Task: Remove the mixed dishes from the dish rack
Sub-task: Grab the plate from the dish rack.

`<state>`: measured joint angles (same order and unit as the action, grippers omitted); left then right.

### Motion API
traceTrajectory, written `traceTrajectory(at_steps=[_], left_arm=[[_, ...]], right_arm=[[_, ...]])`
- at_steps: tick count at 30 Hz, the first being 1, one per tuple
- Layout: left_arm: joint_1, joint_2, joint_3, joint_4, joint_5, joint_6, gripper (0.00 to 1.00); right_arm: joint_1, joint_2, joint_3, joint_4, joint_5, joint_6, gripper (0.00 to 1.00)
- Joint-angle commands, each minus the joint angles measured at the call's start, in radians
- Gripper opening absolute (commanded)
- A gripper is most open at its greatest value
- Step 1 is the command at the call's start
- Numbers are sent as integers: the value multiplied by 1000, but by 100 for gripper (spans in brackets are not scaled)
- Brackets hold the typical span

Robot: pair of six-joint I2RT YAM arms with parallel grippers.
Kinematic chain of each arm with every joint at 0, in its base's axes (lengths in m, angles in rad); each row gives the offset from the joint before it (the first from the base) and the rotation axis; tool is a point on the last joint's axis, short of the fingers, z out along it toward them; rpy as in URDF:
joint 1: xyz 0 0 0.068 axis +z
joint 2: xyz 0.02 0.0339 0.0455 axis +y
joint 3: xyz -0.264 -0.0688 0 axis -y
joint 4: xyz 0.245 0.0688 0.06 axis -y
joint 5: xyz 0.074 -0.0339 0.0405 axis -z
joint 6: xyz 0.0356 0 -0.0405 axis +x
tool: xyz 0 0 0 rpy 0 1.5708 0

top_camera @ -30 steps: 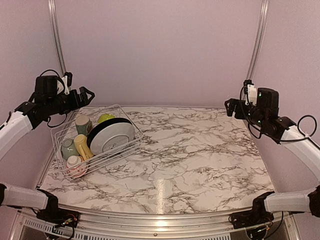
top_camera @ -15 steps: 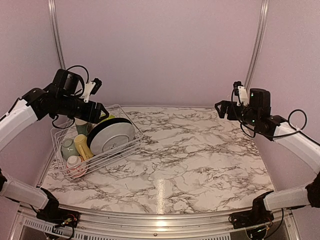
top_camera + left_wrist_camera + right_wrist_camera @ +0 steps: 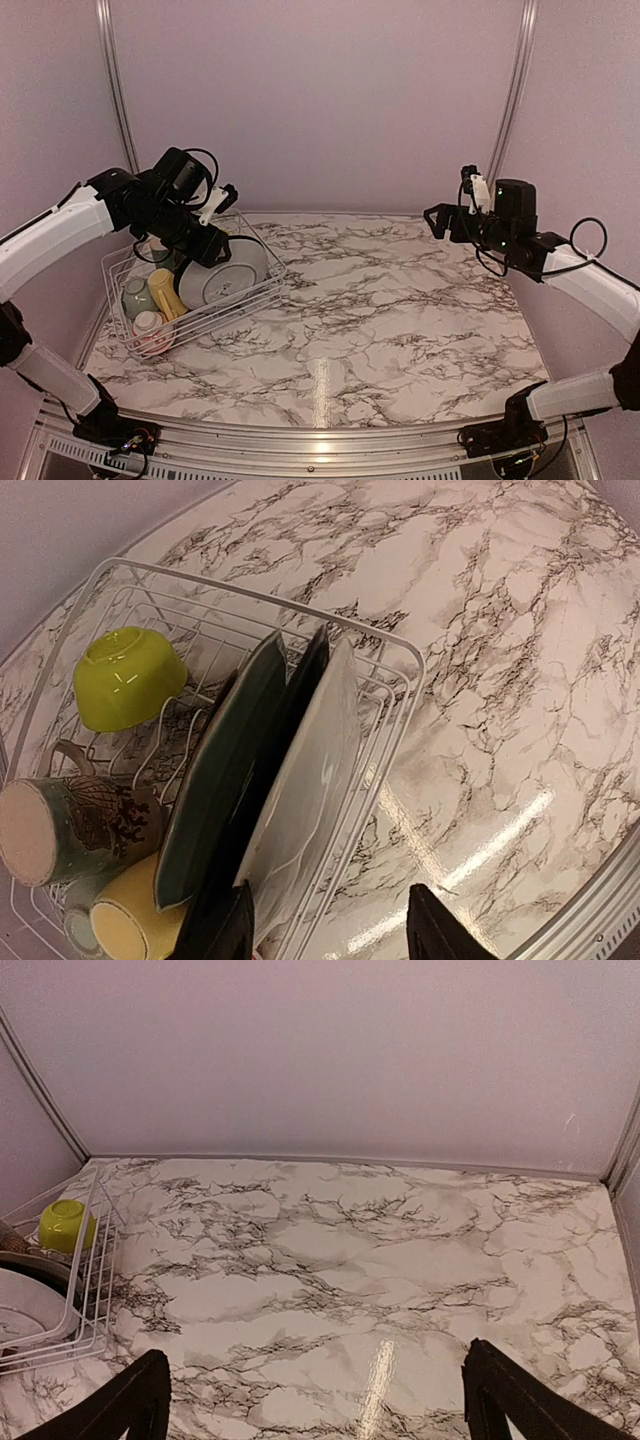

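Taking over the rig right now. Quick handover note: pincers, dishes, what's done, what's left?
Left pincer: open, poised over the upright plates, holding nothing.
Right pincer: open and empty, in the air above the marble table.
Dishes: all in the white wire dish rack at the table's left, including a cream plate, black plate, green plate, lime-green bowl, yellow mug and patterned mug.
Done: nothing unloaded.
Left: everything; the cream plate looks like the first pick.
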<state>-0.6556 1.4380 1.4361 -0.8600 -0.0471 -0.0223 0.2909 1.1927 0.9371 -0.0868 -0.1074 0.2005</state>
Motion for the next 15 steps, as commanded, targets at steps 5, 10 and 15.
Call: traceTrajectory(at_steps=[5,10,15], left_arm=[[2,42,71,-58,-92,15,55],[3,26,73,-58,-47,16,55],[4,77,57,-69,14,16,51]], right_arm=[[8,-28,-24,27,6,-7,99],[8,-24,-21,27,8,-9,98],[9,-25,-17,32,8,-9,99]])
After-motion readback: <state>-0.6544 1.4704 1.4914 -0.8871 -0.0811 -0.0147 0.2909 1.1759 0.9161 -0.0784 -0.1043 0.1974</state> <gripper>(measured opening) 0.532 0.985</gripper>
